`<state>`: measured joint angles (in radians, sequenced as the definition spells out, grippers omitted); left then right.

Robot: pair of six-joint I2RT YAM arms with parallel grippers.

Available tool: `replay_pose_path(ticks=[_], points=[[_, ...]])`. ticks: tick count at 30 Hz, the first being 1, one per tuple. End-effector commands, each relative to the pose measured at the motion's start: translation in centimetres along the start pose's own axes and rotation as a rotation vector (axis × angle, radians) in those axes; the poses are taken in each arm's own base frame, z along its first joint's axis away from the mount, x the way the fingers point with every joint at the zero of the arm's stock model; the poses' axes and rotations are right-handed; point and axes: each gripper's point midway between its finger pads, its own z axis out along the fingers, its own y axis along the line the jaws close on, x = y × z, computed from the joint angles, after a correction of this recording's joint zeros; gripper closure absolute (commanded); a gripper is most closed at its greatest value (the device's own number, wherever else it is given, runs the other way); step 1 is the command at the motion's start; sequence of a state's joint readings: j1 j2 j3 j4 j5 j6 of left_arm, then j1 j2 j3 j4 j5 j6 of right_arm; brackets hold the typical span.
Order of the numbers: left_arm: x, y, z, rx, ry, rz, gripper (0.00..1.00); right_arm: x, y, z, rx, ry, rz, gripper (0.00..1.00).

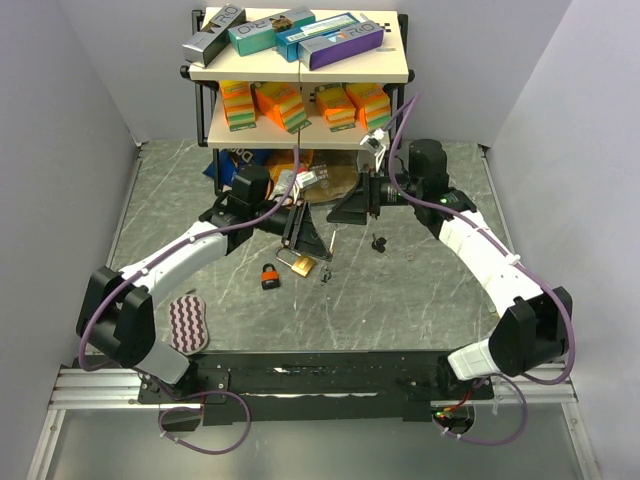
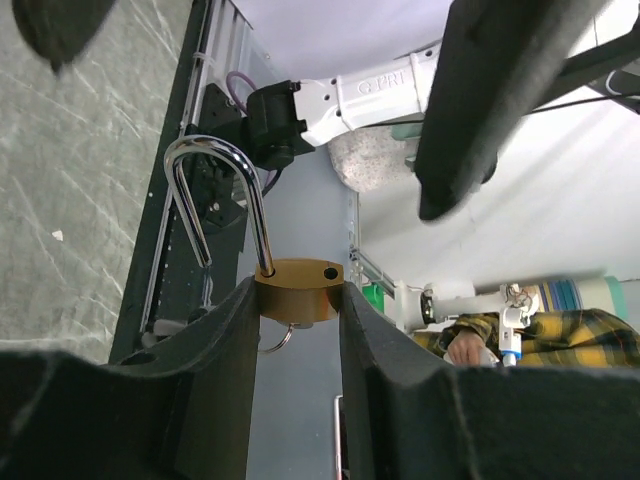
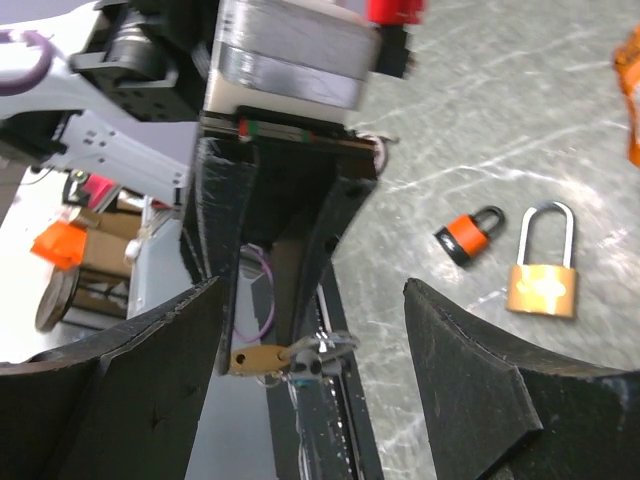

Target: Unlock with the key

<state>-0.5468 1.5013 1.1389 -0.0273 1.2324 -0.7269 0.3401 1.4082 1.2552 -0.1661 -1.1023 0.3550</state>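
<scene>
My left gripper (image 2: 298,290) is shut on a brass padlock (image 2: 298,296), pinching its body between both pads. Its steel shackle (image 2: 215,195) sits in one hole only; the other hole is empty. A key on a ring (image 3: 322,350) sticks out of the padlock's (image 3: 250,359) underside, seen in the right wrist view. My right gripper (image 3: 312,288) is open wide, close to the shackle, with nothing between its fingers. In the top view the left gripper (image 1: 308,232) and the right gripper (image 1: 342,207) face each other mid-table.
On the table lie a second brass padlock (image 3: 543,285) and a small orange padlock (image 3: 468,233), also seen from above (image 1: 271,277). Dark keys (image 1: 380,242) lie right of centre. A shelf (image 1: 300,72) with boxes stands behind. A striped pad (image 1: 187,322) lies near left.
</scene>
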Motion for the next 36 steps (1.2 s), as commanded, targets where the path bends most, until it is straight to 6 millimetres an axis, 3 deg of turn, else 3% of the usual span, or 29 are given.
replay_pose_path(ticks=[1, 9, 18, 29, 36], points=[[0.0, -2.9, -0.5, 0.073, 0.025, 0.105, 0.99, -0.3, 1.8, 1.3, -0.103, 0.021, -0.06, 0.22], [-0.7, -3.0, -0.4, 0.07, 0.012, 0.122, 0.99, 1.6, 1.7, 1.9, -0.139, 0.092, -0.018, 0.27], [-1.1, -1.5, -0.2, 0.0, -0.029, 0.106, 0.99, 2.7, 1.9, 1.5, -0.129, 0.1, 0.004, 0.39], [-1.5, 0.2, -0.5, -0.116, -0.085, 0.089, 0.99, 2.8, 0.7, 1.2, -0.055, 0.095, 0.033, 0.67], [-2.7, 5.2, -1.5, -0.404, -0.141, 0.058, 0.99, 2.6, -0.9, 1.6, 0.03, 0.105, 0.047, 1.0]])
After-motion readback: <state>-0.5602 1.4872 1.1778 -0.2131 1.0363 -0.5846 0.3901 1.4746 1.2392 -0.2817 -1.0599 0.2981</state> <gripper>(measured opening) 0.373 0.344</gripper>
